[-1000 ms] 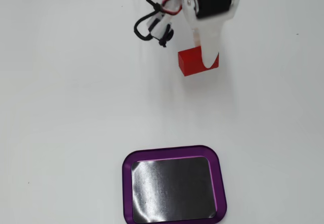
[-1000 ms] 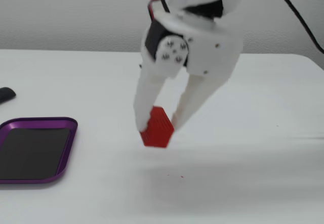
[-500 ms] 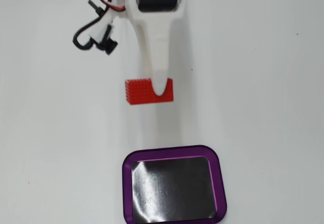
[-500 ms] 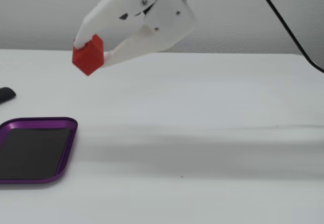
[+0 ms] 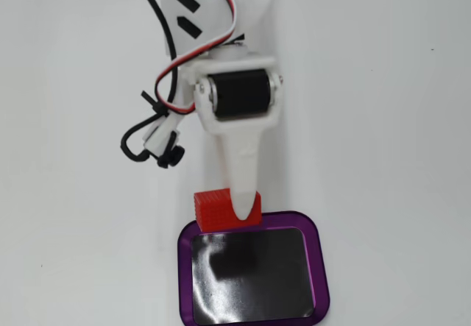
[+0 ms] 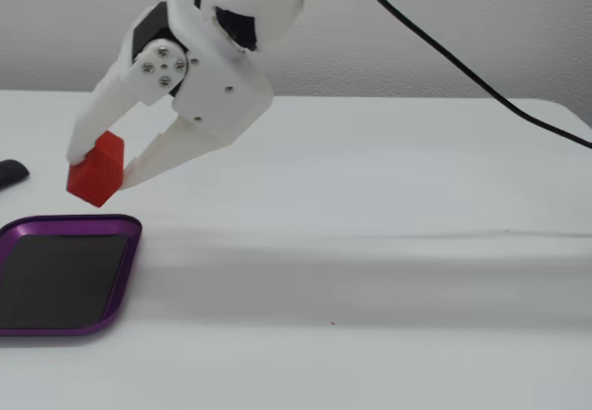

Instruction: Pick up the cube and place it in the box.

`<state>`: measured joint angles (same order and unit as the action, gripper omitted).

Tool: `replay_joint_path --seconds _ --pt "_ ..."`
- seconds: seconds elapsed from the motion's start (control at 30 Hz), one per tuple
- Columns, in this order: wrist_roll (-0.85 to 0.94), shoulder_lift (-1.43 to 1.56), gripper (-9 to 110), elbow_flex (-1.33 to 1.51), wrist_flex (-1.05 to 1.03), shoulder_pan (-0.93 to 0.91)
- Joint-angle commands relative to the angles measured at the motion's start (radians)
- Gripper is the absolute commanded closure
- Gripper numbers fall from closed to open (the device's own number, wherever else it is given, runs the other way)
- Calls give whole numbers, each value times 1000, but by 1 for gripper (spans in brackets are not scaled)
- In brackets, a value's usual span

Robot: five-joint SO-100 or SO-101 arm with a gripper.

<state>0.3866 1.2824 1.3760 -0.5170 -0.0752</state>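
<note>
The cube (image 5: 221, 210) is a small bright red gridded block, held in the air between my white fingers. In the side fixed view the cube (image 6: 96, 169) hangs tilted just above and beside the far edge of the box. My gripper (image 5: 237, 207) is shut on the cube; it also shows in the side fixed view (image 6: 100, 171). The box (image 5: 321, 267) is a shallow purple-rimmed tray with a shiny black bottom, at the bottom of the top-down fixed view. In the side fixed view the box (image 6: 118, 301) lies at the lower left, cut off by the frame edge.
The table is plain white. Red, white and black cables (image 5: 165, 98) loop off the arm's left side in the top-down fixed view. A black cable (image 6: 462, 72) trails to the right in the side fixed view. A small dark object (image 6: 11, 173) lies at the left edge.
</note>
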Motion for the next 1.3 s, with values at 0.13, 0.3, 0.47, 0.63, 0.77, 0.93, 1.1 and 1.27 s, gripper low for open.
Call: replay_joint_path --seconds 0.13,0.3,0.47,0.63,0.77,0.93,1.1,1.27 --pt "5 -67 96 -196 -130 0" --pt "5 -69 91 -201 -186 0" --pt "5 -64 91 -202 -229 3" --pt "3 17 89 -202 -337 3" --pt "0 167 84 -202 -486 2" --pt "-9 368 83 -186 -712 2" --pt "-140 537 83 -124 -907 -11" --pt "-161 727 84 9 -1049 -12"
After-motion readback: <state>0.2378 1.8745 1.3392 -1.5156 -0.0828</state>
